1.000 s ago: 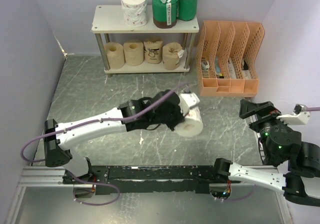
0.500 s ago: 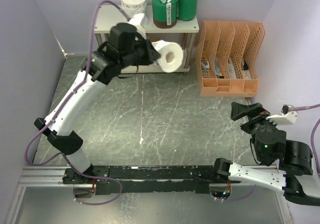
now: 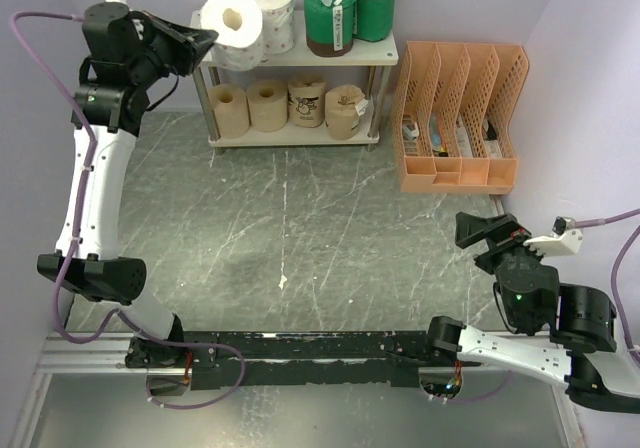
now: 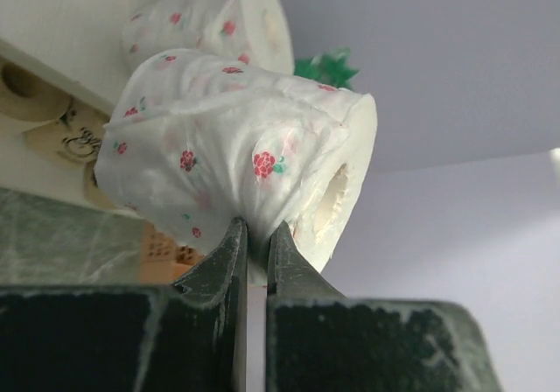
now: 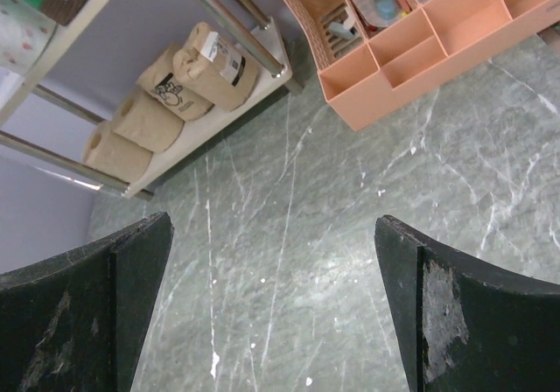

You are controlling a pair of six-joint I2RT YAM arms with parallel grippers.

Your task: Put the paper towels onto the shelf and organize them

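One white dotted roll (image 4: 236, 160) hangs in the left tool (image 4: 254, 234), raised over the left end of the upper board of the shelf (image 3: 300, 53), just beside the second dotted roll (image 3: 272, 13) standing there. It looks light and soft. The wrap puckers where it is gripped, so it should squash rather than slip, and nothing about it seems fragile. A hold across the fat body would likely be steadier than this one. The left tool's jaws are nearly pressed together, pinching only a fold of the soft outer layer on the roll's side, so the roll could swing or tear loose. Two green rolls (image 3: 330, 18) fill the right of the upper board, and four tan rolls (image 3: 268, 105) line the lower one. The right tool (image 5: 271, 226) is spread wide, holds nothing, and hovers above the counter (image 3: 300, 228), well apart from the shelf.
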